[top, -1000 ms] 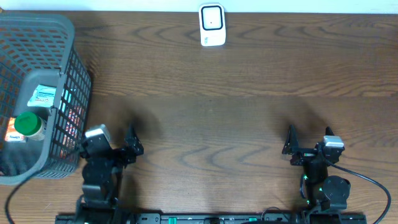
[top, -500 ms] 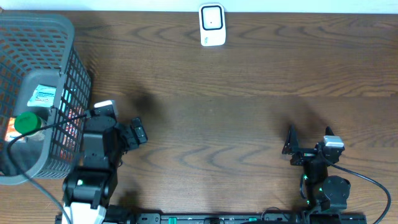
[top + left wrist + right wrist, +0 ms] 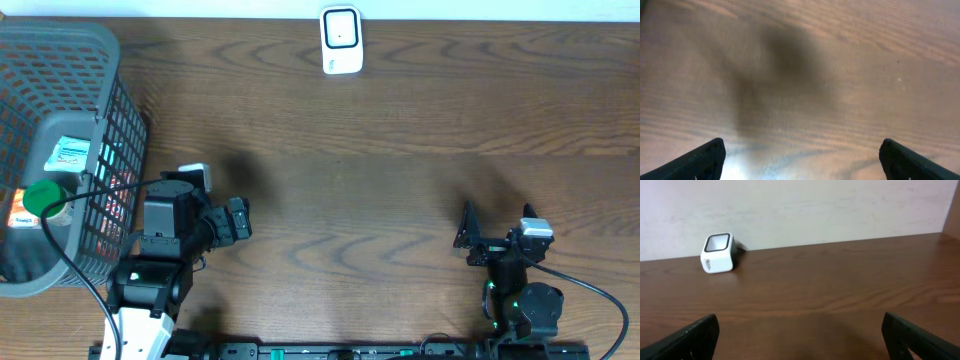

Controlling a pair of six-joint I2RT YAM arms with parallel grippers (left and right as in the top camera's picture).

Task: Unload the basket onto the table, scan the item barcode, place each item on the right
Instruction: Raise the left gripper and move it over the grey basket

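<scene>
A wooden table is seen from above, most of its surface bare. At its left edge a grey mesh basket is placed, and the goods for scanning are kept inside it.

The left gripper is held over bare wood just beside the basket's right wall, its jaws spread wide and nothing between them; only wood grain and a shadow are shown in its wrist view. The right gripper is parked low near the front right of the table, its jaws likewise spread wide and empty, and it is pointed toward the far edge.

A small white scanner is stood at the middle of the far edge, against the wall, well apart from both grippers and from the basket.

Inside the basket a green-capped bottle is seen near the front, with a labelled pack just behind it. Which one is meant to be scanned cannot be told.

The task is judged to be at its very start: nothing is grasped, nothing is lifted out, and no barcode is presented. An item has yet to be picked from the basket, carried to the scanner and turned so that its barcode is faced toward the window.
</scene>
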